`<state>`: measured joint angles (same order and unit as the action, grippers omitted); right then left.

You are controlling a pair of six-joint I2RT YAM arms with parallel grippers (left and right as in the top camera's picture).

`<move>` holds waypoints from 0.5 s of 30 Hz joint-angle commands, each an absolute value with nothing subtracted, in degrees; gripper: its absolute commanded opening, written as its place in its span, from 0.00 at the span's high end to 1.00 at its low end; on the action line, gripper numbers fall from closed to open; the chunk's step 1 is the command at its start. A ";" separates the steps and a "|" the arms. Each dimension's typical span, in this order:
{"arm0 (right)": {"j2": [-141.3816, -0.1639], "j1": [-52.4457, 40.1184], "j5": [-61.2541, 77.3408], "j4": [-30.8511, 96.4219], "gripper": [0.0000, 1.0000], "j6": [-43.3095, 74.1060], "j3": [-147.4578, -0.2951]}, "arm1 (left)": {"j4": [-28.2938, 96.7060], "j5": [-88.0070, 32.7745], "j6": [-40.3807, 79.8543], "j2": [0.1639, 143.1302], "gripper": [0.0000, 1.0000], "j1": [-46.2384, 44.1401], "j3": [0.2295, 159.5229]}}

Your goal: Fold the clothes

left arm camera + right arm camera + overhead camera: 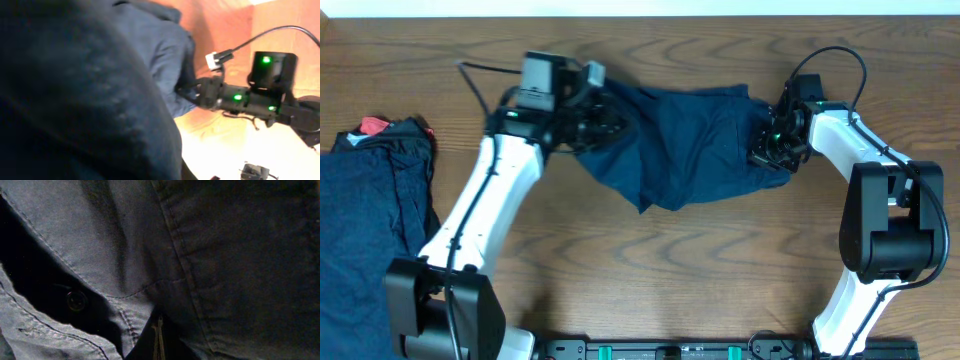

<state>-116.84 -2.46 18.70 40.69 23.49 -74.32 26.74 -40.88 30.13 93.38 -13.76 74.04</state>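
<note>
**Navy garment stretched between two closed grippers**

The navy garment (690, 145) lies across the upper middle of the table (700, 270), spread sideways and wrinkled, with a loose corner hanging toward the near side. Its left end is bunched into the left gripper (605, 122) and its right end into the right gripper (767, 142). Both pincers are clamped on the cloth, one at each end, so the fabric spans the gap between them.

The right wrist view is filled with the same blue cloth pressed close to the lens: stitched seams, a fold, and a small dark button (76, 300) in a shadowed opening. The closed fingertips show at the bottom centre there. In the left wrist view the dark cloth covers most of the frame, and beyond it the far end of the garment meets the right arm's black wrist, lit by small green lights.

The left arm (485, 200) rises from its base at the near left edge and reaches diagonally up and to the right, with its wrist turned toward the garment. The right arm (880, 210) stands at the near right, bends at the elbow and reaches back to the left, with a black cable (845, 60) looping above its wrist.

Well apart, at the left edge of the table, sits a pile of clothes (370, 230) in dark blue, with a red piece (372, 126) showing at its top.
</note>
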 commanded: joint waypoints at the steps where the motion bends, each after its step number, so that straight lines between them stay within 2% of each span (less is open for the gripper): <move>1: -125.58 -3.44 12.34 43.29 0.99 23.51 -67.05 | 23.46 -35.83 35.35 93.38 0.94 -17.52 75.09; 10: -125.58 -3.44 12.47 43.20 0.99 23.07 -67.05 | 12.99 -33.30 39.81 95.20 0.94 -23.16 75.09; 15: -125.58 -3.44 12.47 43.05 0.99 23.09 -67.05 | 11.35 -32.71 40.71 98.39 0.94 -26.00 75.09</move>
